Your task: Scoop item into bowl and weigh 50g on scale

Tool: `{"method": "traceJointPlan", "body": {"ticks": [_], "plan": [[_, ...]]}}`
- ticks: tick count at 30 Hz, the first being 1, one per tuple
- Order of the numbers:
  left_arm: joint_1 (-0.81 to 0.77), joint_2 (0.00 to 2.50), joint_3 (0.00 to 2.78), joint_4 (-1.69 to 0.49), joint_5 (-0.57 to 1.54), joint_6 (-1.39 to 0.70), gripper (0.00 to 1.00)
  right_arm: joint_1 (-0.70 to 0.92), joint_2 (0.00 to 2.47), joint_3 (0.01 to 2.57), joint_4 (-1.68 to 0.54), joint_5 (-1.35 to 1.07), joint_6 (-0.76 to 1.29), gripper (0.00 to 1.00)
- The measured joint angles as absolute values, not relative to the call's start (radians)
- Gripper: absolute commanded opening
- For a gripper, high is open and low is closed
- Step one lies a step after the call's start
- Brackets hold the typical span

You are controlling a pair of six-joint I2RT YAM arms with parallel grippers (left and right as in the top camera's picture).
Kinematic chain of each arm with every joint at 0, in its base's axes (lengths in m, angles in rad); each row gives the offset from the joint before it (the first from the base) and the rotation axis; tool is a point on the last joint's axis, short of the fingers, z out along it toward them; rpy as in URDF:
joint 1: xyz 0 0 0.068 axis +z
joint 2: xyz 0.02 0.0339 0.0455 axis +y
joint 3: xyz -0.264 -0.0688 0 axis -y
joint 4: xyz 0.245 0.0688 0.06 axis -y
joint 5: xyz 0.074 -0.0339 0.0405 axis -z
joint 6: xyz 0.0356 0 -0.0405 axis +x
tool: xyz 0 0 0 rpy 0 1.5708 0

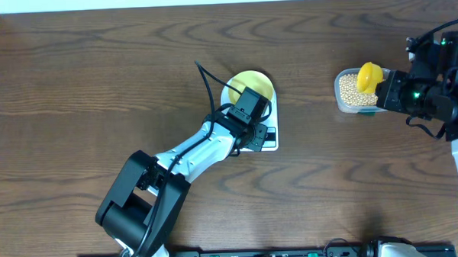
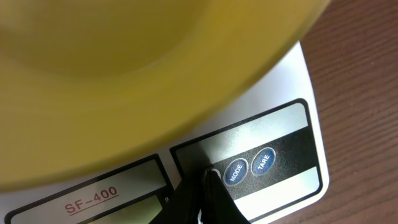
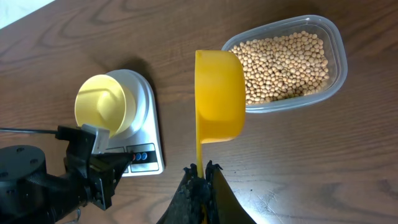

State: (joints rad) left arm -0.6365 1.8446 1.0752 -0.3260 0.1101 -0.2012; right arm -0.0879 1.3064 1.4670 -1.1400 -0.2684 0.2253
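The pale yellow bowl (image 1: 252, 83) (image 2: 155, 62) (image 3: 102, 106) sits on the platform of the white scale (image 1: 272, 144) (image 2: 298, 87) (image 3: 152, 118) and looks empty. My left gripper (image 1: 259, 133) (image 2: 204, 180) (image 3: 127, 159) is shut, its tips resting on the scale's panel just left of the MODE button (image 2: 236, 171). Tan beans (image 1: 351, 87) (image 3: 283, 56) fill a clear container (image 1: 341, 100) (image 3: 336, 74). My right gripper (image 1: 388, 88) (image 3: 202, 169) is shut on the handle of a bright yellow scoop (image 1: 369, 76) (image 3: 219, 93), held above the container. The scoop's inside looks empty.
The brown wooden table (image 1: 97, 80) carries only the scale and the container. The left arm (image 1: 184, 160) stretches from the front edge to the scale. The right arm's body (image 1: 441, 75) stands at the right edge, beside the container.
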Motion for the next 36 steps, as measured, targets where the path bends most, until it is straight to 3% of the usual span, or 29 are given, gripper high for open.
{"method": "traceJointPlan", "body": {"ticks": [36], "plan": [[-0.629,1.821,1.072,-0.406,0.02,-0.196,0.07,-0.088,1.306,1.467,-1.14,-0.268,0.223,0.01]]}}
